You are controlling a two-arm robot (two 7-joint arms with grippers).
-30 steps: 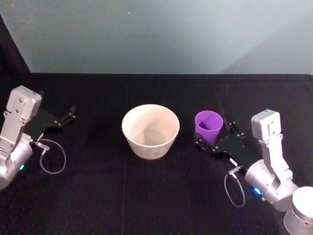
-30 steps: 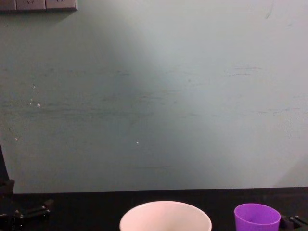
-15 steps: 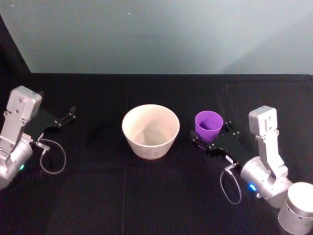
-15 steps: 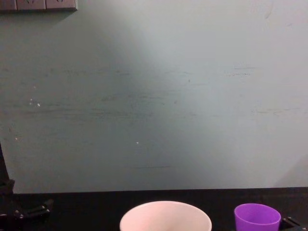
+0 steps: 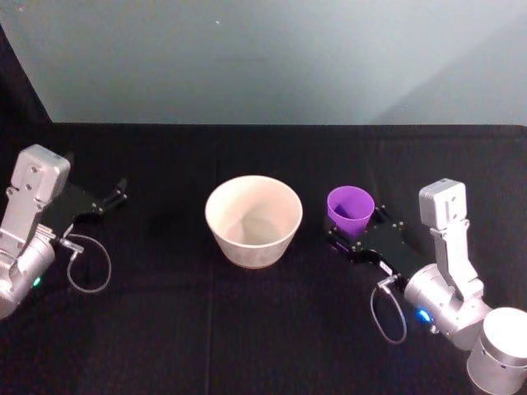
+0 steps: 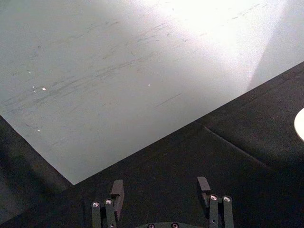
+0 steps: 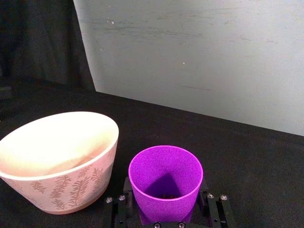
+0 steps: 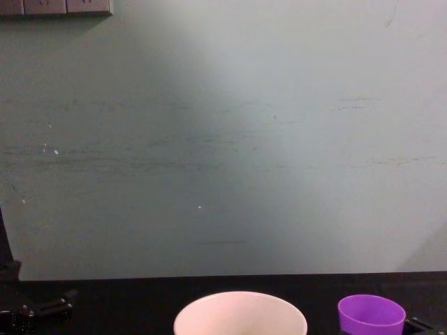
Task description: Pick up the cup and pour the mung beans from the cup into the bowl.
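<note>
Since advancing, right end effector (image 5: 354, 230) now straddles cup (image 5: 350, 207).

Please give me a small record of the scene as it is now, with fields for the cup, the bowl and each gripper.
cup: purple cup, upright on the black table, right of the bowl, not touching it
bowl: whitish bowl, centre of the table, looks empty inside
right gripper: set around the cup's lower part
left gripper: open, holding nothing, parked at the far left
pouring: not yet begun
</note>
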